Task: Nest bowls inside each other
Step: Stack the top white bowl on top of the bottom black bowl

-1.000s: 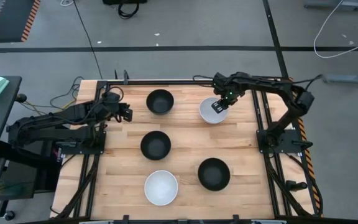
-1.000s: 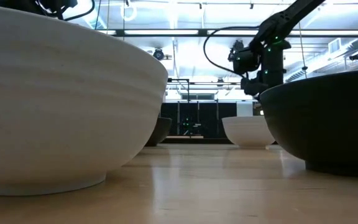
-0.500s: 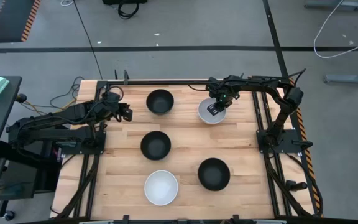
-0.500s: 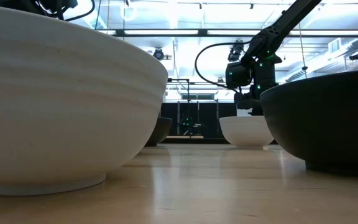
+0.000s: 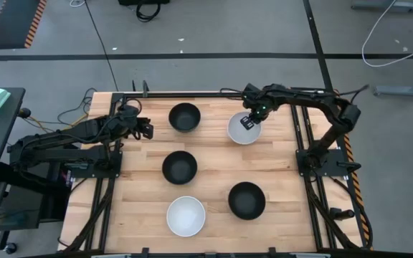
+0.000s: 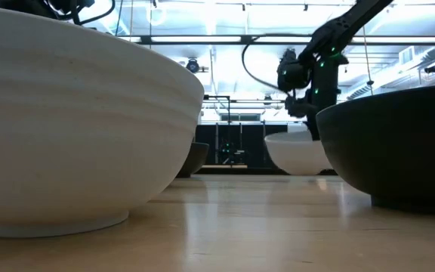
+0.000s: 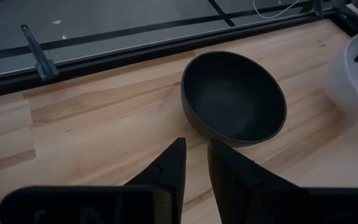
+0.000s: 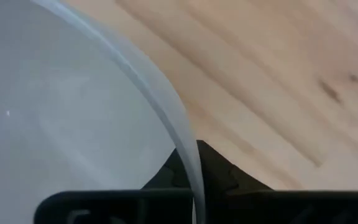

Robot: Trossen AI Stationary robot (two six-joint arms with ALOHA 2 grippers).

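On the light wooden table (image 5: 214,161), three bowls are matte black: one at upper centre (image 5: 184,117), one in the middle (image 5: 179,167), one at lower right (image 5: 247,200). Two bowls are plain white: upper right (image 5: 242,132), lower centre (image 5: 186,216).

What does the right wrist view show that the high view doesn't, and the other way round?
Only the right wrist view shows the right tool pinching the far white bowl's rim, one finger on each side. Only the high view shows all five bowls, with the left tool waiting beside the far black bowl. Both show that white bowl and the wooden table.
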